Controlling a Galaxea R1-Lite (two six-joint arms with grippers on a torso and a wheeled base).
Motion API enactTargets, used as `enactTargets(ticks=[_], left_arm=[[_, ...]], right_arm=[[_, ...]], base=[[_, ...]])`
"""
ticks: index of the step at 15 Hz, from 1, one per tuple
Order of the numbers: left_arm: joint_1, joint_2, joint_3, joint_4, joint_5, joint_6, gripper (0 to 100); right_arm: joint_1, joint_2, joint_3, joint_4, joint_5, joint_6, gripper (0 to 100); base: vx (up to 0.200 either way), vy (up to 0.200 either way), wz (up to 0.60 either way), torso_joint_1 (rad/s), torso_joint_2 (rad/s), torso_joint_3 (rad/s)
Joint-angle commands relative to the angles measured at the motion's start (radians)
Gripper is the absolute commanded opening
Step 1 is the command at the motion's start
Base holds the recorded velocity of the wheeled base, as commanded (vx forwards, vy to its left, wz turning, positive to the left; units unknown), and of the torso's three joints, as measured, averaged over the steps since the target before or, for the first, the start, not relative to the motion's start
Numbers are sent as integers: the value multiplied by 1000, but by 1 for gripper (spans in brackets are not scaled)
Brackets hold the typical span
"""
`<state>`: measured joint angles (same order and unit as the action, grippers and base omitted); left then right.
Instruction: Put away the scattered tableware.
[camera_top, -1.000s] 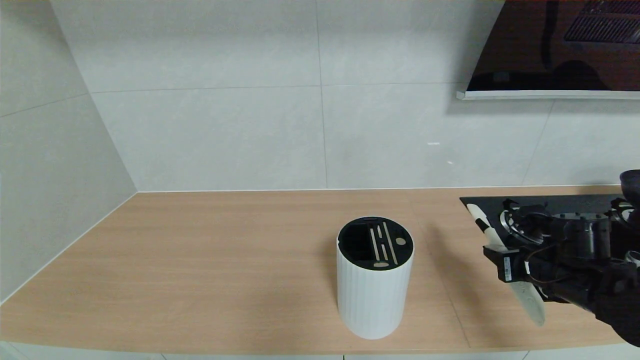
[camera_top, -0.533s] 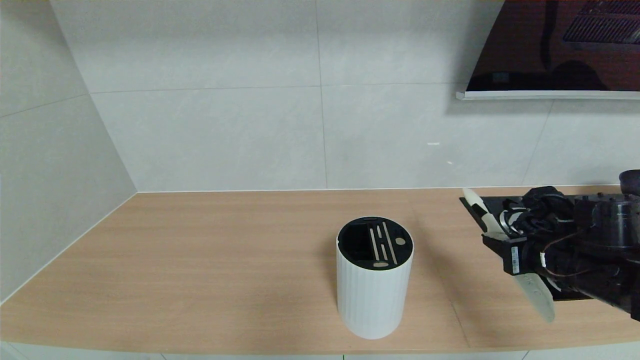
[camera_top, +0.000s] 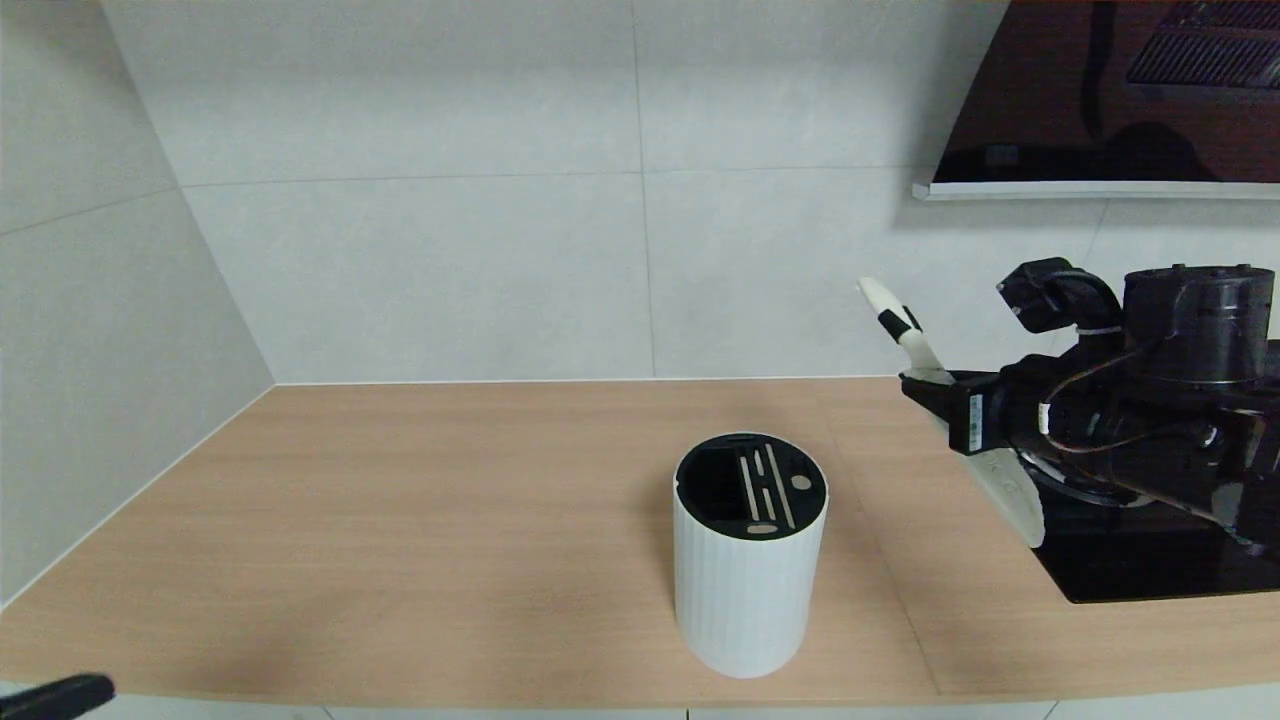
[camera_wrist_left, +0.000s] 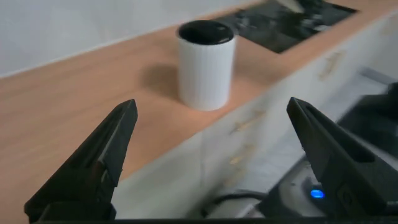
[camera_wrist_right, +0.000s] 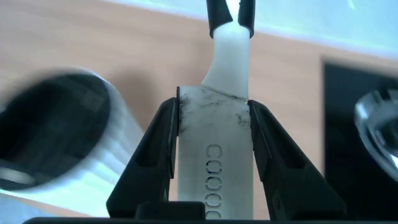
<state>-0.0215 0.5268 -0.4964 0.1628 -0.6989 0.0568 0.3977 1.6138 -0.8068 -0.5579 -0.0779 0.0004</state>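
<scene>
A white ribbed cylindrical holder (camera_top: 748, 590) with a black slotted top stands on the wooden counter (camera_top: 450, 500), near its front edge. To its right, my right gripper (camera_top: 962, 422) hangs above the counter, shut on a white knife (camera_top: 1003, 488). The blade slants down toward the front and the handle points up and back. In the right wrist view the knife (camera_wrist_right: 214, 143) sits between the two black fingers (camera_wrist_right: 158, 155), with the holder (camera_wrist_right: 56, 143) off to one side beyond it. My left gripper (camera_wrist_left: 211, 162) is open and empty, in front of the counter, facing the holder (camera_wrist_left: 206, 62).
A black cooktop (camera_top: 1150, 565) lies on the counter at the right, under the right arm. A dark range hood (camera_top: 1120, 100) hangs on the tiled wall above it. White cabinet fronts (camera_wrist_left: 261, 143) run below the counter edge. Bare counter stretches left of the holder.
My right gripper has lifted the knife well above the counter and carried it a little left. A black tip has come into the head view's bottom left corner.
</scene>
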Motion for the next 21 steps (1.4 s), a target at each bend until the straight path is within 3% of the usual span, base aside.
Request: enactTargets(ticks=[1, 3, 4, 7, 11, 13, 14, 15, 18, 19, 21], left_arm=[[-78, 418, -126, -160, -42, -11, 100], [-146, 556, -126, -313, -40, -64, 100], [-189, 645, -111, -427, -37, -135, 100], [-281, 772, -82, -617, -36, -293, 100], [-368, 935, -19, -914, -34, -403, 100], [-413, 1003, -10, -1033, 18, -492, 100], [-453, 1062, -14, -1122, 76, -574, 100], [-474, 1110, -16, -1197, 110, -623, 100], [-506, 1210, -18, -1387, 148, -716, 100], [-518, 1245, -22, -1468, 164, -762, 100], [-532, 1271, -28, -1536, 182, -804, 100]], right_arm=[[56, 15, -46, -4, 0, 1, 0], [105, 17, -55, -2, -5, 0, 0], [153, 18, -57, -2, -11, 0, 0], [257, 23, -58, -2, -30, 41, 0], [377, 28, -46, -4, -112, 72, 0], [405, 32, -45, -4, -112, 85, 0], [421, 34, -45, -4, -114, 90, 0], [434, 34, -46, -4, -114, 92, 0], [451, 41, -46, -5, -114, 104, 0], [460, 58, -58, -10, -114, 133, 0], [477, 78, -60, -48, -126, 148, 0]], base=[[0, 0, 0, 0, 0, 0], [0, 0, 0, 0, 0, 0], [0, 0, 0, 0, 0, 0], [0, 0, 0, 0, 0, 0], [0, 0, 0, 0, 0, 0], [0, 0, 0, 0, 0, 0], [0, 0, 0, 0, 0, 0], [0, 0, 0, 0, 0, 0], [0, 0, 0, 0, 0, 0], [0, 0, 0, 0, 0, 0], [0, 0, 0, 0, 0, 0]])
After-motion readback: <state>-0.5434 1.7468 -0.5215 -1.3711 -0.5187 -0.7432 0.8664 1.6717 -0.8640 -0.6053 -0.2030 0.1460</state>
